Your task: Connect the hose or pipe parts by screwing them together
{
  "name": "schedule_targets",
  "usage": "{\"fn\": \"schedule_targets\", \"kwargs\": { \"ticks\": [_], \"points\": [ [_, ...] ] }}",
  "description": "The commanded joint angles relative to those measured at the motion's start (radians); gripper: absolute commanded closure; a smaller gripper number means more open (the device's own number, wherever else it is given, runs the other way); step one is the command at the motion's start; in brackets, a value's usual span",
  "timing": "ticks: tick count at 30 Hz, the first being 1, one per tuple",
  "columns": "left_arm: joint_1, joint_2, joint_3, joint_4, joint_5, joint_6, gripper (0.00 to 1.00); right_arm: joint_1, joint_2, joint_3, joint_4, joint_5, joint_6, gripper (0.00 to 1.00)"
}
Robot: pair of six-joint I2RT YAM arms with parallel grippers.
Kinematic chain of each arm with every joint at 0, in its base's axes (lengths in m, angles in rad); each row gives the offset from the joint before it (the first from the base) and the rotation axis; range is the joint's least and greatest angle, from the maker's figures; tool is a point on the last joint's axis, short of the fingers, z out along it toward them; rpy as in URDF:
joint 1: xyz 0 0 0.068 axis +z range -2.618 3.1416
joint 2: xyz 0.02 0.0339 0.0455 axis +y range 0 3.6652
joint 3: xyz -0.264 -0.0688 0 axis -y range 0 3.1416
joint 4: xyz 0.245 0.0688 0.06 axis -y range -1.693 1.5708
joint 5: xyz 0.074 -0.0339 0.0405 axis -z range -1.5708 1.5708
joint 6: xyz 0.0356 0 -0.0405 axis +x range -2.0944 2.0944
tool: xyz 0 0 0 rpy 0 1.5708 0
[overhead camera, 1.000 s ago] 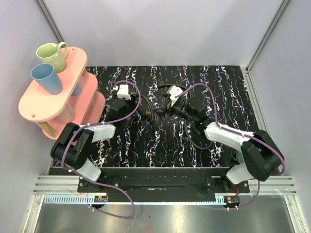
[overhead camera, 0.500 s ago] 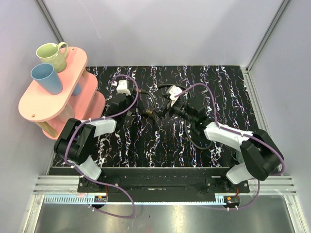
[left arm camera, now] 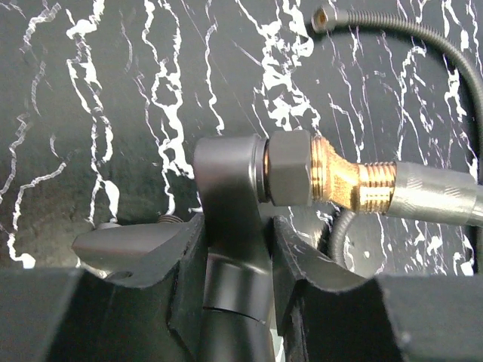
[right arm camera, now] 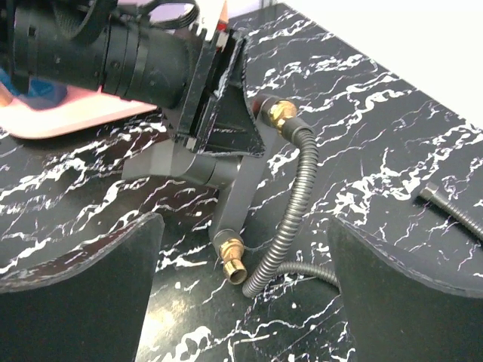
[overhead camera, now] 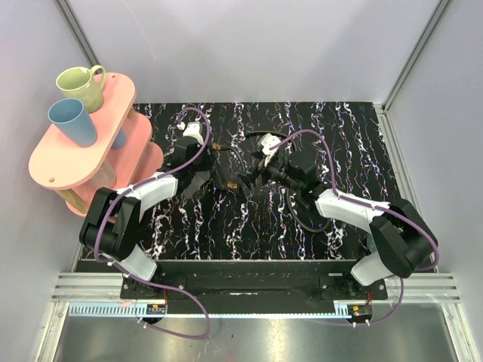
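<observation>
Gripping the forked fitting (left arm camera: 230, 173) by its stem with the left gripper (left arm camera: 230, 256), both fingers (left arm camera: 155, 253) pressed against the dark grey body from either side. Just past those fingertips and off to their right, a brass tip (left arm camera: 343, 177) of the fitting, meeting the metal end of the hose (left arm camera: 438, 197); cannot tell how far the thread is taken up. Farther beyond the fingertips, well apart, the other hose end (left arm camera: 323, 16) lying loose on the table (left arm camera: 113, 90), with bare marbled surface all round it.

Seen from the right wrist: fitting tilted in the left grip, with a second brass tip (right arm camera: 232, 264) pointing down toward the right gripper (right arm camera: 241, 249) and joined to nothing. Spread wide apart, right fingers (right arm camera: 75, 294) flanking that free tip and the hose loop, holding nothing, with room to spare on both sides. Running from the upper tip down between the right fingers, then off toward the right-hand one.

From above: both grippers near the middle of the table, facing each other. Near the left fingers on their outer side, a pink shelf (overhead camera: 83, 154) with cups (overhead camera: 74, 121), standing at the table's left edge. Far edge and right edge well apart from either pair of fingers.
</observation>
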Motion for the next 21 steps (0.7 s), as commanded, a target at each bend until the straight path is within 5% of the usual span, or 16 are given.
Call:
{"fn": "schedule_targets", "kwargs": {
  "ticks": [1, 11, 21],
  "points": [
    [-0.001, -0.037, 0.066, -0.264, 0.103, -0.03, 1.0, -0.033, -0.029, 0.001, -0.032, -0.103, -0.052, 0.0],
    [-0.001, -0.016, 0.121, -0.614, 0.174, 0.008, 1.0, -0.057, 0.092, 0.165, -0.24, -0.284, -0.496, 0.0],
    [-0.001, 0.009, 0.169, -0.69, 0.249, 0.037, 1.0, -0.034, 0.298, 0.389, -0.49, -0.254, -0.839, 0.07]
  ]
}}
